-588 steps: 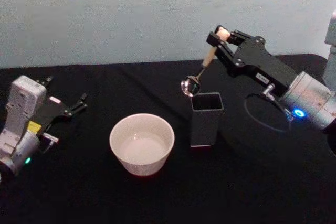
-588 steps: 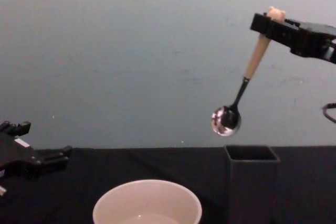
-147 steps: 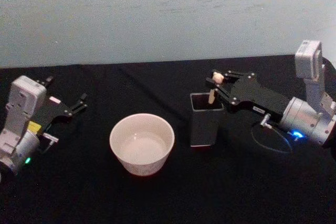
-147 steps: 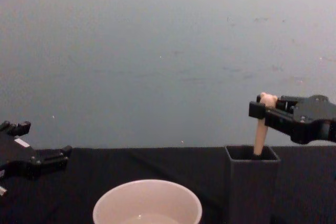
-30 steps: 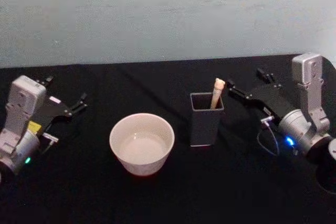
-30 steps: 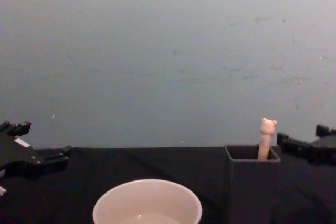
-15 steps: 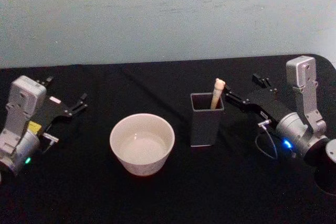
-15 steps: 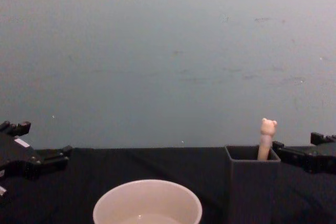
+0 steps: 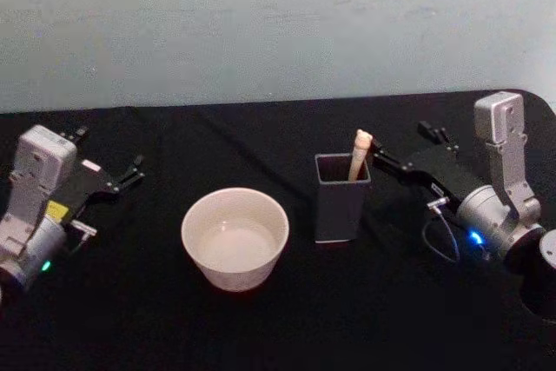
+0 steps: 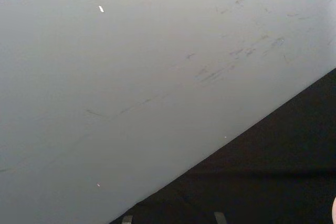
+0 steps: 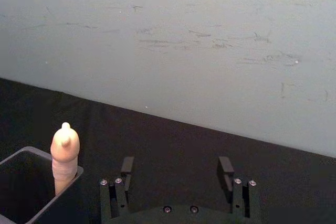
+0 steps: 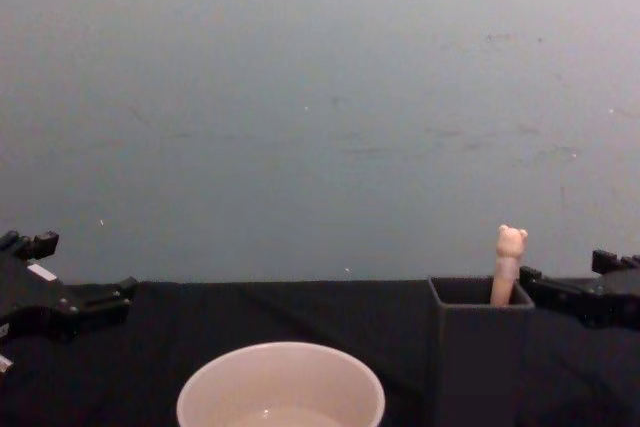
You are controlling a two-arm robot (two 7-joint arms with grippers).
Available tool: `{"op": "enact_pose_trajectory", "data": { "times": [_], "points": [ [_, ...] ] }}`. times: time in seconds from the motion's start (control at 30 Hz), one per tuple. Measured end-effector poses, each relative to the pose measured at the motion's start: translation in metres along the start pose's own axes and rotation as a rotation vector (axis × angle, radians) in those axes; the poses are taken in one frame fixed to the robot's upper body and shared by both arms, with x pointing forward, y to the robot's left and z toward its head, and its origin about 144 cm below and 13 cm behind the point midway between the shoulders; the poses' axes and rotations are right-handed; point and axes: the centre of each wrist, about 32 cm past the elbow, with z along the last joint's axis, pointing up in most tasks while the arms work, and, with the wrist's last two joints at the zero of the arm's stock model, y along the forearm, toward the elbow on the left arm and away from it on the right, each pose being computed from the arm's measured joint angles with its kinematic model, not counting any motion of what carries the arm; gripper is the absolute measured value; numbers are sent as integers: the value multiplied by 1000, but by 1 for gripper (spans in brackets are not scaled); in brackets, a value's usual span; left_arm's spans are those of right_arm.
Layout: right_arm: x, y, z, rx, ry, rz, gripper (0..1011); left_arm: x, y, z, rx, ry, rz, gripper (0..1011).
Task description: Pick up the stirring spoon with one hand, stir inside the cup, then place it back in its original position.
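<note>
Since letting go, the right gripper (image 9: pixel 407 147) has drawn back just beside the holder (image 9: pixel 340 198), fingers apart, leaving the stirring spoon (image 9: pixel 357 155) standing inside; the put-back step looks done, only retreat remaining, while the left gripper (image 9: pixel 113 175), fingers apart, sits parked well beyond the cup (image 9: pixel 234 237).

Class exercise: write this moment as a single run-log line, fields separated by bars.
spoon standing in holder | cup left of holder | right gripper open, beside holder, empty | left gripper parked far left, open
</note>
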Motion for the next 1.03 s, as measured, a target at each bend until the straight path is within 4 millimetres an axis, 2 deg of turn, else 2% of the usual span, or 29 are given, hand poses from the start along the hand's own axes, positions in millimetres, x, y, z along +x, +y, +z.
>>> {"op": "enact_pose_trajectory", "data": {
  "times": [1.03],
  "points": [
    [0,0,0,3,1,0,1002,0,0,0,0,0,0,1001]
  ]
}}
